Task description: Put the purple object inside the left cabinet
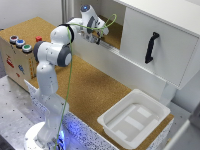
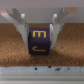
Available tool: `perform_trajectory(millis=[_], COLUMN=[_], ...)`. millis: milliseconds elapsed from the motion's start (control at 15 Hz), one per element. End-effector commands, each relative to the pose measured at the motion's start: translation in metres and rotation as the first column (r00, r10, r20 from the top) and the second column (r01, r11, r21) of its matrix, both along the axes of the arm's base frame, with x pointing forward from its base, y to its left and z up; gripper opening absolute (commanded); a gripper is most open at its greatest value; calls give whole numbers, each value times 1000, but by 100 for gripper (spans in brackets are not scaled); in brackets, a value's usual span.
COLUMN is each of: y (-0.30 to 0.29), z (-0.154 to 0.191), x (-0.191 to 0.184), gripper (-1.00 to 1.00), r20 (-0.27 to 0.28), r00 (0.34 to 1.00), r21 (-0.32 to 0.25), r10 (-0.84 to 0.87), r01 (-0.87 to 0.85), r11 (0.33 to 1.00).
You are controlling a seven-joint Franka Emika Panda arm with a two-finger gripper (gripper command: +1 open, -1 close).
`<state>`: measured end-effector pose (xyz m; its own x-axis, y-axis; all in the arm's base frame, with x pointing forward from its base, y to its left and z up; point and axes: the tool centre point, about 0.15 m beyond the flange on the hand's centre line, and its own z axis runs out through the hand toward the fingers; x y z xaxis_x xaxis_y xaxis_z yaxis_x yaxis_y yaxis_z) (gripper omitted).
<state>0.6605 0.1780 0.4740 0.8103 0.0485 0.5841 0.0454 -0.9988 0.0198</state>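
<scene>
The purple object (image 2: 39,42), a purple block with yellow letters, sits between my fingers (image 2: 20,30) in the wrist view, just above the cork-brown floor (image 2: 65,50) of the left cabinet. My gripper (image 2: 39,44) is shut on it. In the exterior view my gripper (image 1: 96,36) reaches into the left cabinet (image 1: 114,31), the open white-walled compartment with a cork floor, at its front edge. The block itself is hidden there by the hand.
A white door with a black handle (image 1: 151,47) fronts the section at the exterior view's right. A shallow white plastic tray (image 1: 134,118) lies on the cork table. A box with coloured buttons (image 1: 20,44) stands at the left. A green cable (image 1: 70,75) hangs along the arm.
</scene>
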Motion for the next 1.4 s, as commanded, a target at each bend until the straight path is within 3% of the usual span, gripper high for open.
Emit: perform_trajectory(millis=[0, 200, 533, 800, 1000, 1333], y=[23, 19, 15, 13, 16, 23], z=[5, 10, 16, 40, 44, 32], x=[17, 2, -22, -66, -105, -161], gripper=[100, 100, 100, 100, 100, 100], r20=[-50, -10, -1, 24, -16, -141], r00=[996, 994, 997, 1000, 996, 960], r21=[-170, -142, -104, -77, -101, -120], r10=[-77, -110, -80, -14, 82, 240], r01=[68, 107, 80, 16, -83, -258], r11=[983, 984, 991, 997, 991, 959])
